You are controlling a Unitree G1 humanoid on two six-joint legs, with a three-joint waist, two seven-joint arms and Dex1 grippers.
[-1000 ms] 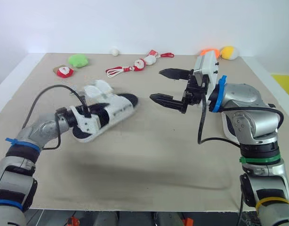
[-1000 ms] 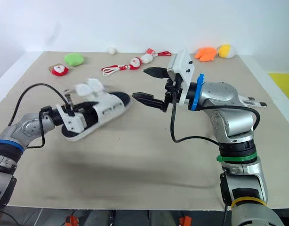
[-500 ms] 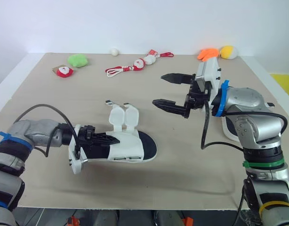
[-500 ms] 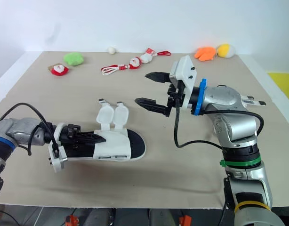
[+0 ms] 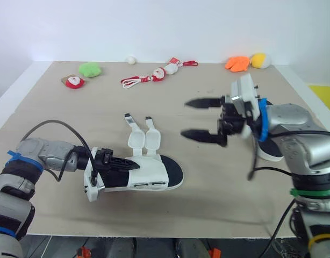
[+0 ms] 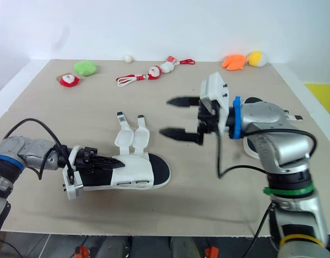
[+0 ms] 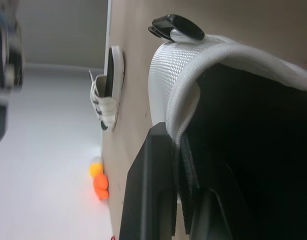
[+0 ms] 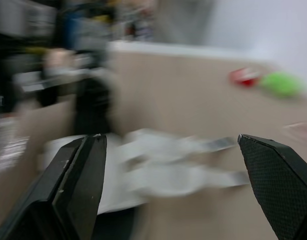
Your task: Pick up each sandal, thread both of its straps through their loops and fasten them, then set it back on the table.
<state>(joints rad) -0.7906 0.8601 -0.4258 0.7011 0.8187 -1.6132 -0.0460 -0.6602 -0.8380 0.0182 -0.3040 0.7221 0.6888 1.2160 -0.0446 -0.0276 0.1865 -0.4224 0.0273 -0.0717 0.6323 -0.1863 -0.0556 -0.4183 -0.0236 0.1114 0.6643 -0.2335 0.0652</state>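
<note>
A white sandal (image 5: pixel 149 174) with a black sole lies flat on the table (image 5: pixel 208 204), toe pointing right. Its two straps (image 5: pixel 142 137) lie spread open on the far side. My left gripper (image 5: pixel 127 164) reaches into the heel end and is shut on the sandal's white upper (image 7: pixel 193 75). My right gripper (image 5: pixel 185 118) hovers open above the table, right of the sandal's toe and apart from it, fingers pointing left. Under my right forearm a second sandal (image 5: pixel 270 152) rests on the table, partly hidden; it appears in the left wrist view as the second sandal (image 7: pixel 107 95).
Along the table's back edge lie a green plush (image 5: pixel 90 69), a red-and-white toy (image 5: pixel 73 81), Santa figures on a cord (image 5: pixel 154 75), a white ball (image 5: pixel 131 59), an orange toy (image 5: pixel 237 63) and a yellow toy (image 5: pixel 260 59). The front edge runs close below the sandal.
My left gripper brought the sandal from up at the left down flat onto the table, then slid it slightly right. My right gripper, still open, moved down and right.
</note>
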